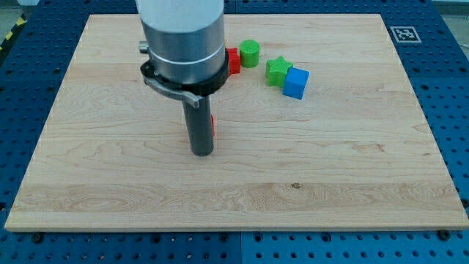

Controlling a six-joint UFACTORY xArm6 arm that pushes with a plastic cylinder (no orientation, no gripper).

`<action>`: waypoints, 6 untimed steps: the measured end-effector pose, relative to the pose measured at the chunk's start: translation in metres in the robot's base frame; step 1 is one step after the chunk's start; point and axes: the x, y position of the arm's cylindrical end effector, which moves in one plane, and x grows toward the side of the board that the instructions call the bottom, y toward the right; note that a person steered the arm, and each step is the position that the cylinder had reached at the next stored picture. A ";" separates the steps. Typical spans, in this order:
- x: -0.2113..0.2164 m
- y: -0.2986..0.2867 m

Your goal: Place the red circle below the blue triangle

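Observation:
My tip (201,152) rests on the wooden board (352,161), left of centre. A thin red sliver (212,126) shows at the rod's right edge. It is a red block almost wholly hidden behind the rod, and its shape cannot be made out. Another red block (233,61) sticks out from behind the arm's grey body near the view's top, also with its shape unclear. No blue triangle shows; the arm's body hides part of the board near the top.
A green cylinder (250,53) stands right of the upper red block. A green star (278,70) and a blue cube (296,83) touch each other further right. The board lies on a blue perforated table (447,88).

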 end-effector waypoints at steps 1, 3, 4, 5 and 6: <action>-0.019 0.000; -0.036 0.000; -0.034 0.000; -0.018 0.016; -0.020 0.042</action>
